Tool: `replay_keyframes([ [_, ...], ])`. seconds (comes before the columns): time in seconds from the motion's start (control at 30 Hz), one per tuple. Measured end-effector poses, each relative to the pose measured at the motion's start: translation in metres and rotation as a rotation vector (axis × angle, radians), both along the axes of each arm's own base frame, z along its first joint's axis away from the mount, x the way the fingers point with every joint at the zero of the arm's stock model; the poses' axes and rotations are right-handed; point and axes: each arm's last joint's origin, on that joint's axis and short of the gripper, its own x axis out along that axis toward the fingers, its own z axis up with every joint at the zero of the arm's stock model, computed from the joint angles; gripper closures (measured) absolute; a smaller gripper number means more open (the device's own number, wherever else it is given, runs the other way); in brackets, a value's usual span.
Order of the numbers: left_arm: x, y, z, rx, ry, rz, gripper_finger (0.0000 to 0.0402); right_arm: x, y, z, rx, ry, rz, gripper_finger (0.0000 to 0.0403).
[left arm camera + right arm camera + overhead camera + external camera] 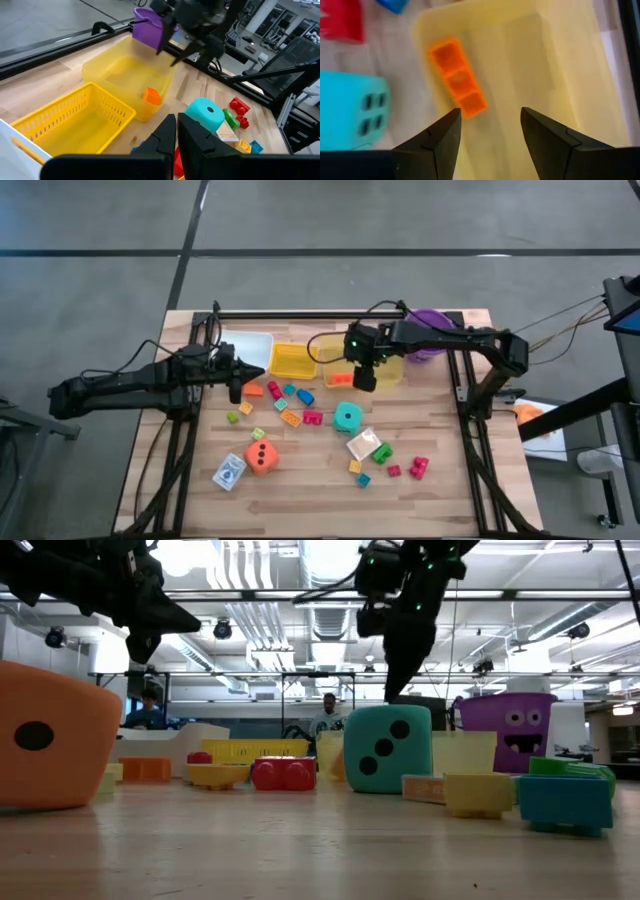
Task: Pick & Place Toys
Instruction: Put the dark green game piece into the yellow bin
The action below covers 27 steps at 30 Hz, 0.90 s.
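orange 3-stud brick (457,82) lies in yellow bin (560,65); right gripper (490,132) fingers apart, empty.

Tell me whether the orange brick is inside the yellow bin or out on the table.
Inside. The orange brick lies within the yellow bin, near one wall, below the open, empty right end effector.
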Motion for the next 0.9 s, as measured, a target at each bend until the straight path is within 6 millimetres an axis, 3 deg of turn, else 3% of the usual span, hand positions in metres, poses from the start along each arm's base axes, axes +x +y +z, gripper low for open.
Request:
replay_keyframes([
  [0.33,0.000,0.000,0.000,-0.005,-0.001,0.007,0.0382,-0.007,0.062,0.025,-0.114,-0.068,0.091,0.0199],
  [0.57,0.000,0.000,0.000,-0.019,-0.004,0.019,0.0382,-0.007,0.105,0.026,-0.161,-0.090,0.115,0.0199],
  [0.9,0.000,0.000,0.000,-0.021,-0.005,0.023,0.0382,-0.018,0.150,0.027,-0.192,-0.138,-0.020,0.0199],
])
